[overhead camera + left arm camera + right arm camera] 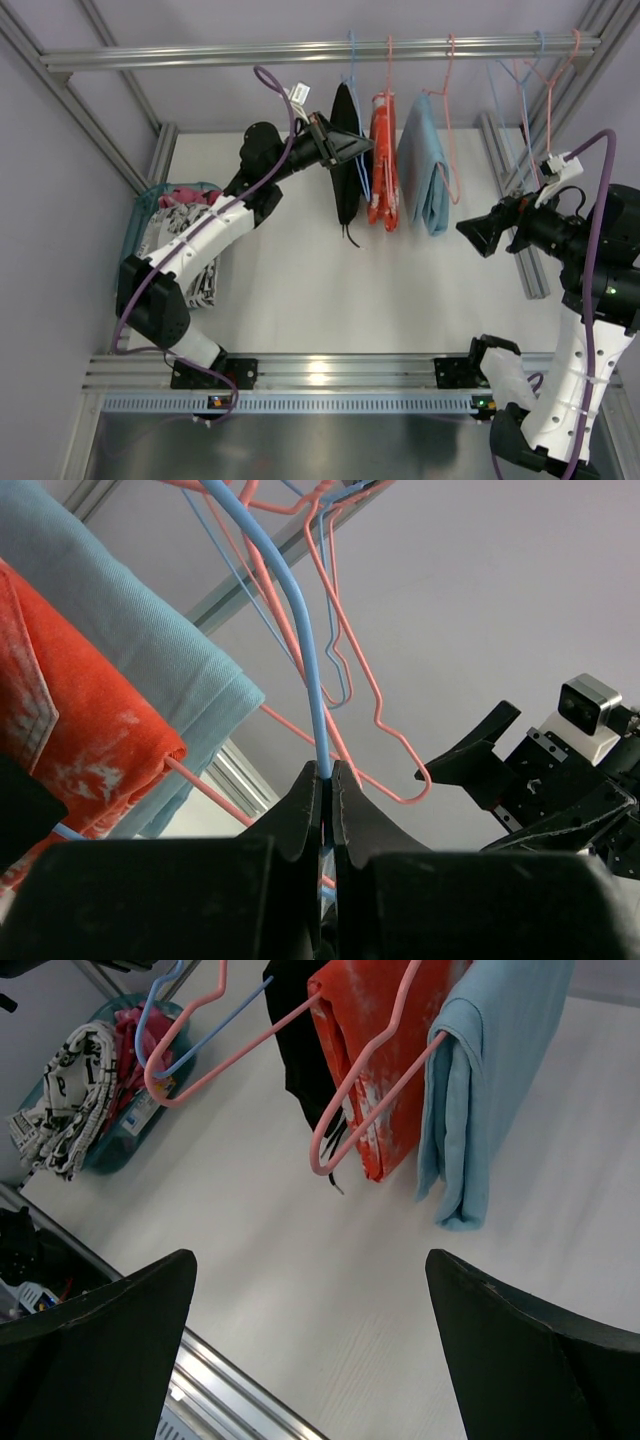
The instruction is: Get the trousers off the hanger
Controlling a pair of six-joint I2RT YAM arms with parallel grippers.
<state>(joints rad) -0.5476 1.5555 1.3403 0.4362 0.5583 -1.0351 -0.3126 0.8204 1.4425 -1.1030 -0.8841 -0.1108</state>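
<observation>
Three folded trousers hang from the top rail: black trousers (347, 160) on a blue hanger (298, 630), orange-red trousers with white blotches (384, 165) on a pink hanger, and a light blue pair (425, 170). My left gripper (360, 148) is at the black trousers, and in the left wrist view it (325, 772) is shut on the blue hanger's wire. The orange-red trousers (70, 720) hang just beside it. My right gripper (478, 232) is open and empty, right of the light blue pair and facing the clothes. From the right wrist, the black (300, 1050) and orange-red (380, 1050) trousers hang ahead of it (310, 1350).
A teal basket (148, 200) of clothes sits at the left of the table, also seen from the right wrist (100, 1155). Several empty pink and blue hangers (530, 90) hang at the rail's right end. Aluminium frame posts stand at both sides.
</observation>
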